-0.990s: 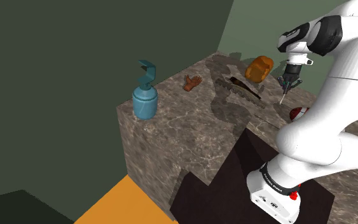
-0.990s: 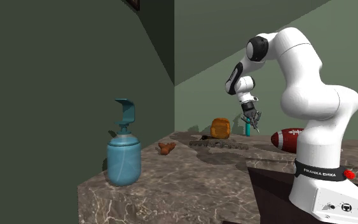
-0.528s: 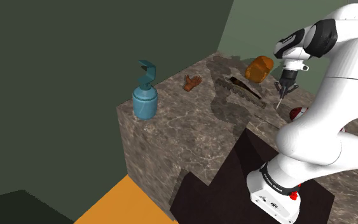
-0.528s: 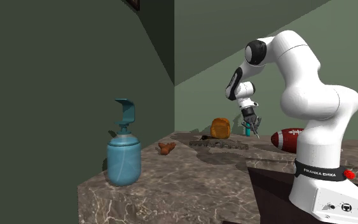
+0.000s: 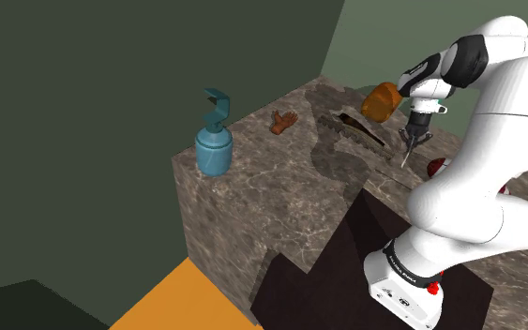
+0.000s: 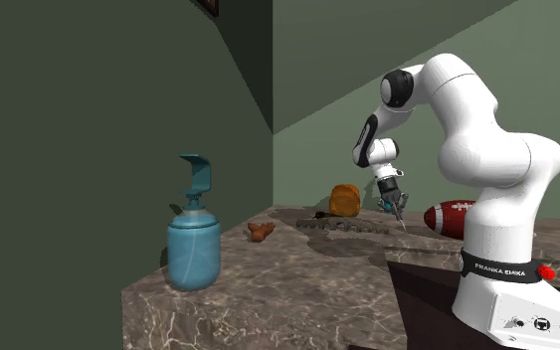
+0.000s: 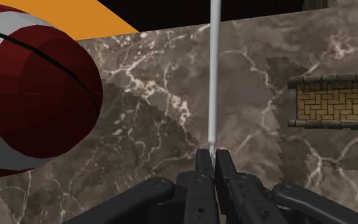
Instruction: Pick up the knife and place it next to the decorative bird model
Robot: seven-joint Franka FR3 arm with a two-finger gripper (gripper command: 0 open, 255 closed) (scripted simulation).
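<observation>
Jaws are clenching the knife [image 7: 213, 76], blade hanging above the brown marbled desk [image 5: 271, 178], well apart from the bird model [image 5: 285, 121]. Dark green walls [image 5: 83, 112] are flanking an orange floor [image 5: 173, 300].

In the wrist view the knife [image 7: 213, 76] is cut off by the picture's edge ahead of the gripper [image 7: 213, 156], and its handle is hidden between the closed fingers [image 7: 204, 167]. The football [image 7: 31, 95] beside the blade is cropped too; in the shoulder view it is largely hidden behind the arm [image 5: 482, 141]. The brick-patterned piece [image 7: 336, 102] on the blade's other side is cropped, and its kind cannot be told.
</observation>
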